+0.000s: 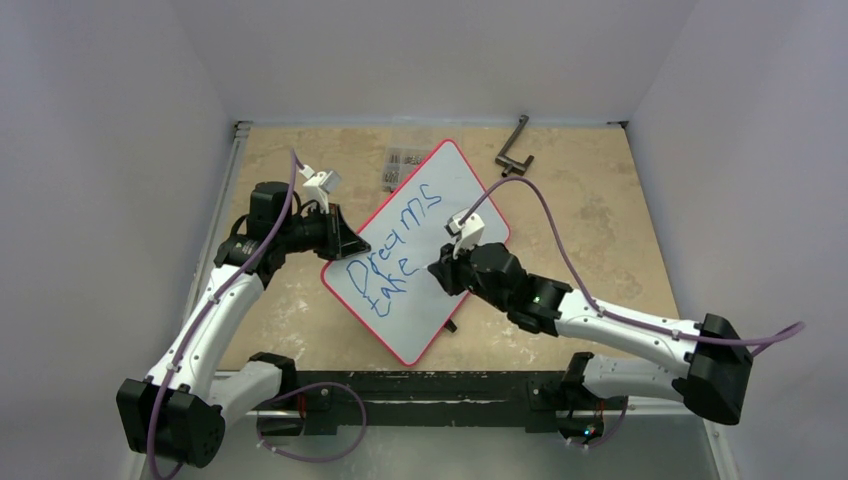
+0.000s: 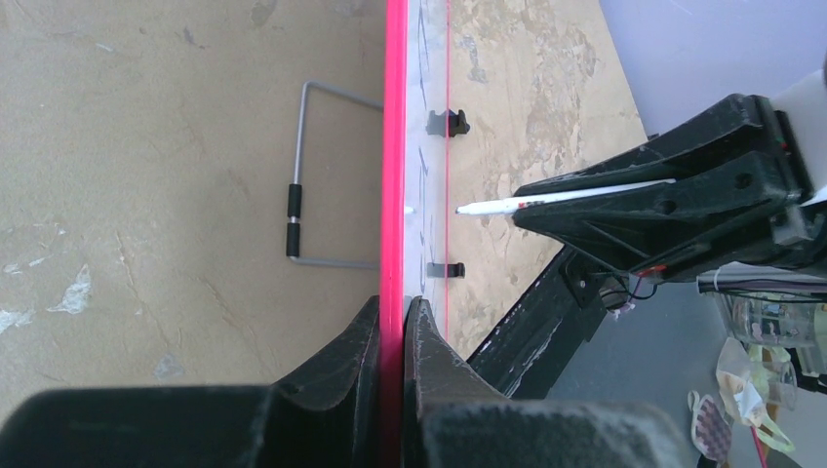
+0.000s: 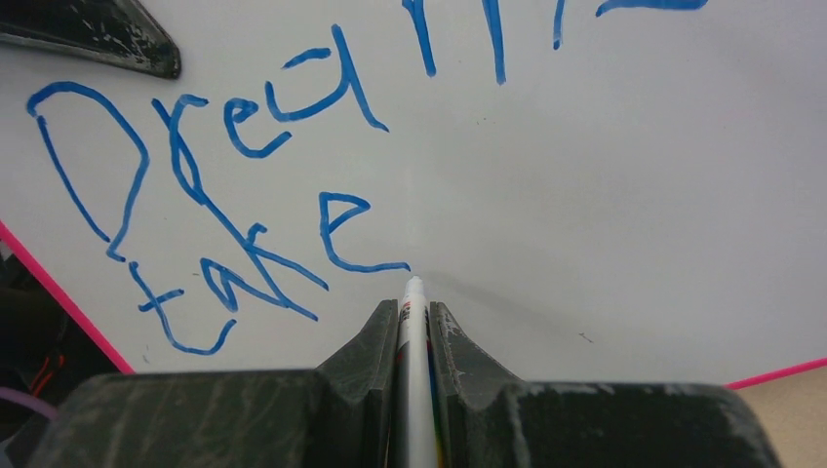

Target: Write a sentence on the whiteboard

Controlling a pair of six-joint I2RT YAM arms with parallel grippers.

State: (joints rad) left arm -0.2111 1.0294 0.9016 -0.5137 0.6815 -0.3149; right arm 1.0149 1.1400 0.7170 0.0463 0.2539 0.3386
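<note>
The whiteboard, white with a thin red rim, lies slanted across the middle of the table. The sentence is blue lettering in two lines, "Dreams" above "take"; it also shows in the right wrist view. My left gripper is shut on the whiteboard's left edge, whose red rim runs between its jaws. My right gripper is shut on a white marker. The marker's tip is just right of the "e" of "take", very close to the board. The marker also shows in the left wrist view.
A black L-shaped tool and a clear box of small parts lie at the back of the table. A wire bracket with black sleeves sits behind the board. White walls enclose the table on three sides.
</note>
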